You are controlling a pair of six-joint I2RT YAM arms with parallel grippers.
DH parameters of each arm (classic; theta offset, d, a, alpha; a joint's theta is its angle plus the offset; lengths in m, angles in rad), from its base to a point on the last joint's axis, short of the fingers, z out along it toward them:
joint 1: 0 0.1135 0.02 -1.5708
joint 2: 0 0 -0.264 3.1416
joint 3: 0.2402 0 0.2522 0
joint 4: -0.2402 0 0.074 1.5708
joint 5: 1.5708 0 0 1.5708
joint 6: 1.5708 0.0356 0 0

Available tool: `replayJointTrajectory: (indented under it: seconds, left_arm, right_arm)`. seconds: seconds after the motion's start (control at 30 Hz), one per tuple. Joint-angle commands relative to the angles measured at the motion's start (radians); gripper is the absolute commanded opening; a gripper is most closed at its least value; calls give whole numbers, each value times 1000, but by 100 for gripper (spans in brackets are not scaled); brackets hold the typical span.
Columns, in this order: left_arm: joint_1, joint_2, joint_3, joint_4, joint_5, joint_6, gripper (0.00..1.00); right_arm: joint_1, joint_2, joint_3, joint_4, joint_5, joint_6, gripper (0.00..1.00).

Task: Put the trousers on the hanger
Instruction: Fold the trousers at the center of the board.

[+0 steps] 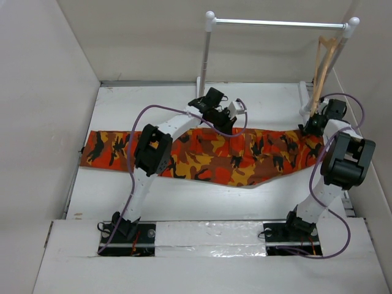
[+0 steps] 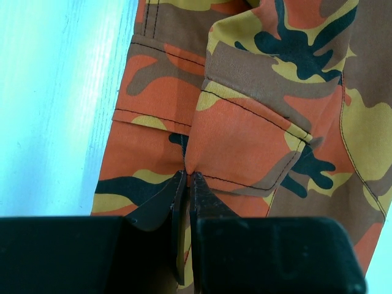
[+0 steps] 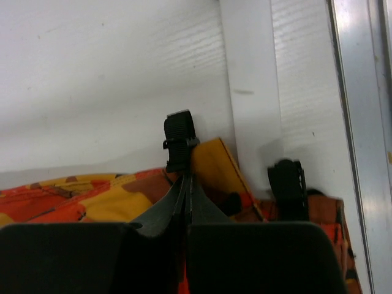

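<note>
The camouflage trousers lie stretched flat across the white table, left to right. At their far edge near the middle, my left gripper is shut on the cloth; in the left wrist view its tips pinch a raised fold of orange fabric. My right gripper is at the right end of the trousers, shut on their edge just below a black strap buckle. The tan wooden hanger hangs tilted from the right end of the rail, behind the right gripper.
A white metal rail on two posts stands at the back right. White walls enclose the table on the left, the back and the right. A second black buckle lies on the trousers' end beside a white post foot.
</note>
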Motion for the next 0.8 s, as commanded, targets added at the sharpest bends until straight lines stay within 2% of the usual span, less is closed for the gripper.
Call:
replayJointTrajectory:
  seconds: [0.0,0.27,0.47,0.77]
  left_arm:
    - [-4,-91,44,6,15,22,0]
    - [6,-120,38,15,-77,5,0]
    - [6,-139,0,86,-183,-44,0]
    - [6,-198,-63,176,-256,-72,0]
  right_arm:
    - [-28,-146,-62,136,-9,58,0]
    - [-140,-301,-239,367,-63,184,0]
    - [-172,-326,-274,415,-64,225,0]
    - [-181,-358,-294,469,-19,259,0]
